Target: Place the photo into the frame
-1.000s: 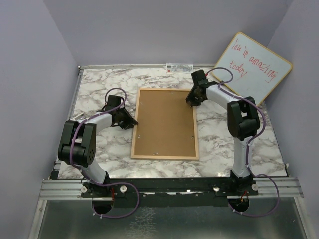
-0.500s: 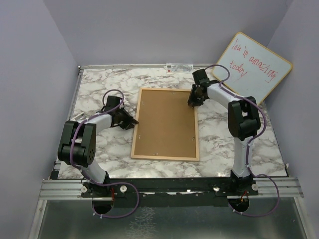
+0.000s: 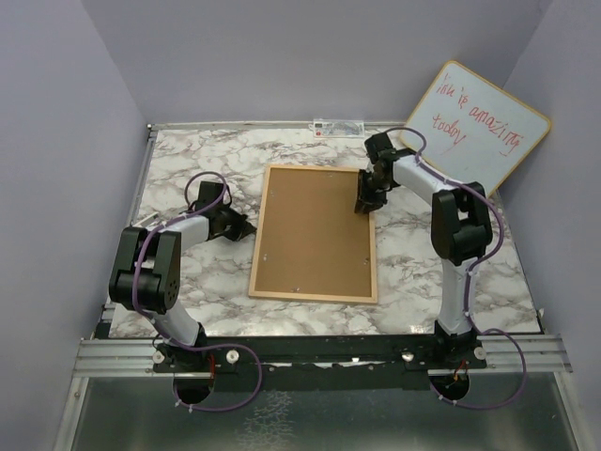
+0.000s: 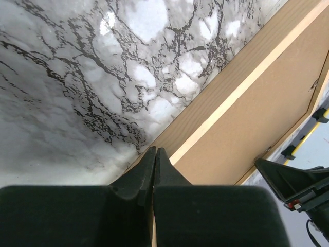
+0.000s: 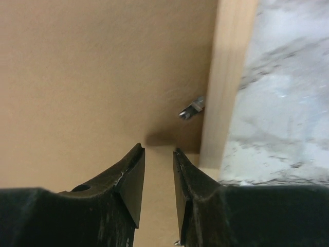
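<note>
The left jaws are clenched on nothing, their tips brought low beside the 9 o'clock rail of the frame; whether the wood is touched cannot be told. A closed tip there is judged suited to bracing or nudging the rail. The right jaws are held slightly parted and empty over the backing near the 1 o'clock corner, just short of a small metal tab on the rail. That tab is probably being addressed so that the backing can be locked or freed. The frame is laid face down at the middle of the worktop. The photo is seen in no view.
</note>
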{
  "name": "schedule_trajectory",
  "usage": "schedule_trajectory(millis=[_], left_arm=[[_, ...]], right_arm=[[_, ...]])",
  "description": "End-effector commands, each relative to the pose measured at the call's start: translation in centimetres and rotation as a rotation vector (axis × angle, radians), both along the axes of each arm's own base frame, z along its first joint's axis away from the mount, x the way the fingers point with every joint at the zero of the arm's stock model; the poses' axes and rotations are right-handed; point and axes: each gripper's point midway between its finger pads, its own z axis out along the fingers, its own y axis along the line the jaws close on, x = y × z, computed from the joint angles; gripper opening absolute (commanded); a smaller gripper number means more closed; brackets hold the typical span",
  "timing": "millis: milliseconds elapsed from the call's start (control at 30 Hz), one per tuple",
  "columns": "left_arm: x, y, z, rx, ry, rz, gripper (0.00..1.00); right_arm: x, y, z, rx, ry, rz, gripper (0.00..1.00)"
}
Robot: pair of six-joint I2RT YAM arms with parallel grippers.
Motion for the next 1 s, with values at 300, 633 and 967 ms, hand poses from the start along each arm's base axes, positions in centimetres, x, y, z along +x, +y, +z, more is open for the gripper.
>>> schedule_trajectory(millis=[300, 633, 967], left_arm=[[-1.0, -2.6, 2.5, 0.004, -0.195, -0.370, 0.42], [-5.8, -2.9, 0.0, 0.066, -0.091, -0.531, 0.38], [-9.0, -3.7, -2.4, 0.107, -0.017, -0.600, 0.16]], right_arm=[[-4.3, 13.0, 5.2, 0.548, -0.021, 0.134, 0.47], [-9.3, 17.5, 4.3, 0.611, 0.008, -0.033, 0.46], [-14.1, 21.2, 1.3, 0.581, 0.028, -0.034, 0.40]])
